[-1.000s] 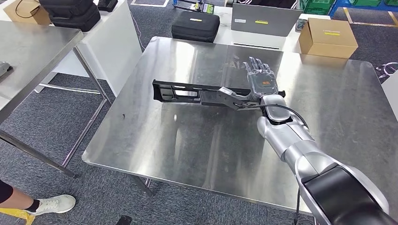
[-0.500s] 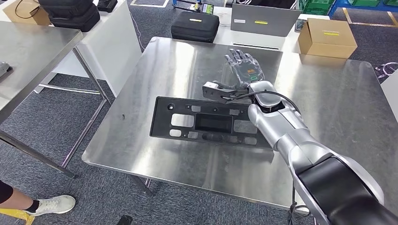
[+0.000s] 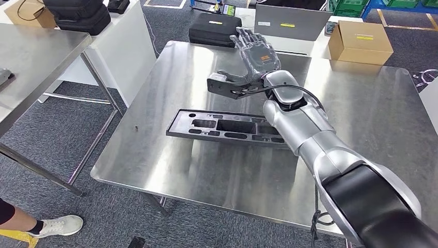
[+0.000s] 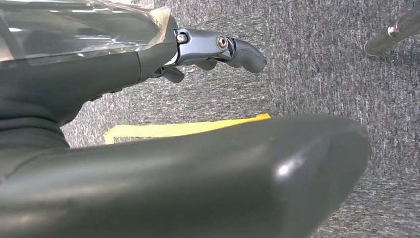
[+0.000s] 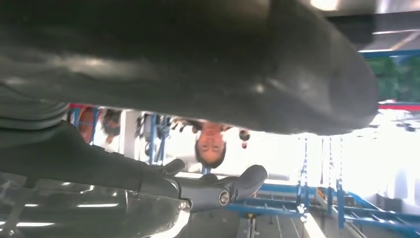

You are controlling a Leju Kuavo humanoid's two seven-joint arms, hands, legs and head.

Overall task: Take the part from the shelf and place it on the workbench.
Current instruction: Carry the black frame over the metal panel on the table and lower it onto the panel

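Lifting clear since earlier, right hand [image 3: 255, 51] is spreading fingers wide, empty; flat black plastic panel [image 3: 227, 128] lying below on steel table [image 3: 361, 129]. Forearm sweeping back risks nudging it.

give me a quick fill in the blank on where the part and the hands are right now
1. The black part lies on the steel ____.
2. The right hand is raised above the part, fingers spread and holding ____.
3. The left hand hangs over grey ____.

Missing words: workbench; nothing; carpet

Right hand [image 3: 256, 50] lifted clear, fingers spread, part [image 3: 227, 128] released, now lying on workbench [image 3: 155, 160]
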